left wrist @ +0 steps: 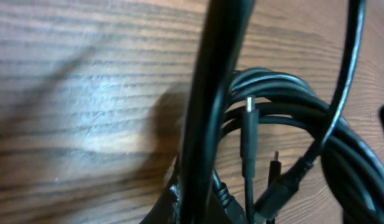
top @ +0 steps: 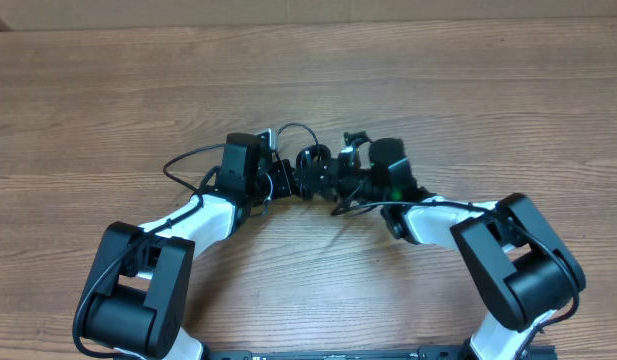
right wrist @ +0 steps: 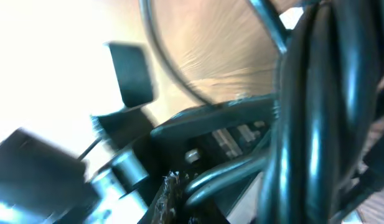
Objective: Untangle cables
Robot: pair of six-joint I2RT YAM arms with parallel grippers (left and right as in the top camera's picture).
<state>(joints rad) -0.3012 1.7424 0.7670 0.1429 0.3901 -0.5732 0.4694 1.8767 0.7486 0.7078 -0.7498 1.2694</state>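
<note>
- Nearest the base, both arms [top: 138, 285] reached inward with elbows out, so the wrists met over one spot mid-table.
- Left gripper [top: 286, 180] was clenched. In its wrist view a cord ran straight up out of its grip, so I judged it to be pinching a strand of the cables [top: 318, 175].
- Right gripper [top: 356, 185] was also closed, hard against the bundle. Its view was too blurred to tell whether a strand sat between the jaws.
- Cables hung as a knotted clump above the table, between and touching both grippers. Coils overlapped, with a plug [left wrist: 249, 109] lying across them. Opposed grips probably meant a pull apart.
- Table [top: 438, 80] was flat and wood-grained with mild glare. Cords should slide on it easily.
- Beyond the far edge was a pale strip [top: 288, 8]. No more of the room showed.
</note>
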